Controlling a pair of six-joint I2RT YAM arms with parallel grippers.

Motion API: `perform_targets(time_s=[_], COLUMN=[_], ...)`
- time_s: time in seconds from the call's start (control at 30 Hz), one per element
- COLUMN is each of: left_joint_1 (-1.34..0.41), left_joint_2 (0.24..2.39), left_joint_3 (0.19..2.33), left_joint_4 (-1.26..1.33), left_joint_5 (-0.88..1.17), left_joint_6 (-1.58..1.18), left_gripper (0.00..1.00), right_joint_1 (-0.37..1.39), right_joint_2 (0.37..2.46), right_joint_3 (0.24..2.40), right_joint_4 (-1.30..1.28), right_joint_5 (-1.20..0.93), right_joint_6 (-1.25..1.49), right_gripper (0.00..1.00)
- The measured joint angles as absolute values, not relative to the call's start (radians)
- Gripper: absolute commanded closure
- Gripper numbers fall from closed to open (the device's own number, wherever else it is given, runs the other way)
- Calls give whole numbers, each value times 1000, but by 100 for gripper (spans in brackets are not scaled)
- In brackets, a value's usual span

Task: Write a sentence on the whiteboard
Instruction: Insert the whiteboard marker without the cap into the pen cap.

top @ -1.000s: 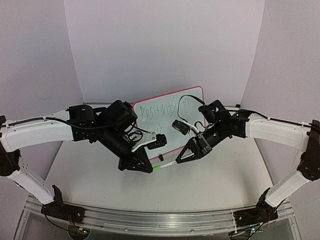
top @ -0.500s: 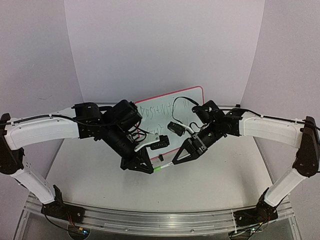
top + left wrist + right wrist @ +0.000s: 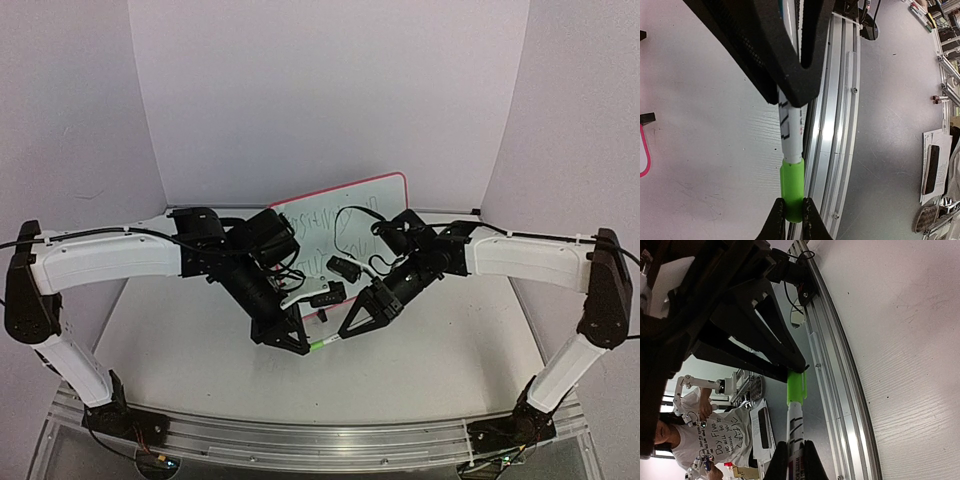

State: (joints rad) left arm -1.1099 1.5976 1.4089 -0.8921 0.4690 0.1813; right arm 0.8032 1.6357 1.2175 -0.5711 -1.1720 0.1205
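The whiteboard [image 3: 386,193] stands tilted at the back, its lower half hidden behind both arms; a strip of its pink rim [image 3: 644,156] shows in the left wrist view. The sentence [image 3: 322,215] shows as faint green letters in two lines, partly covered. In front of the board a marker hangs level above the table between the two grippers. My left gripper [image 3: 301,345] [image 3: 792,221] is shut on its green cap [image 3: 792,186] [image 3: 796,386] [image 3: 318,343]. My right gripper [image 3: 346,329] [image 3: 794,461] is shut on its white barrel [image 3: 795,432] [image 3: 789,127].
Purple walls close in the back and both sides. An aluminium rail [image 3: 300,440] runs along the table's near edge. A black clip foot [image 3: 647,118] of the board rests on the white table [image 3: 440,360].
Both arms have swung inward and drawn toward the near edge, carrying the marker slightly forward between them. More of the board's top shows. Both grippers stay shut.
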Motion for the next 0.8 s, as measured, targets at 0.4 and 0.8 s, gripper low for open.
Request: perform_targets(time_s=[0.4, 0.8], left_joint_1=[-1110, -1112], left_joint_2=[1611, 1612], left_joint_3=[1419, 1420], left_joint_4=[-891, -890], left_joint_5=[472, 480], left_joint_6=[159, 157], left_gripper=[100, 100], right_joint_1=[806, 806], right_joint_2=[1644, 1653], right_joint_3=[1217, 1217], right_joint_4=[-570, -571], right_joint_5=[-1175, -1193], right_joint_6=[94, 86], right_gripper=[100, 100])
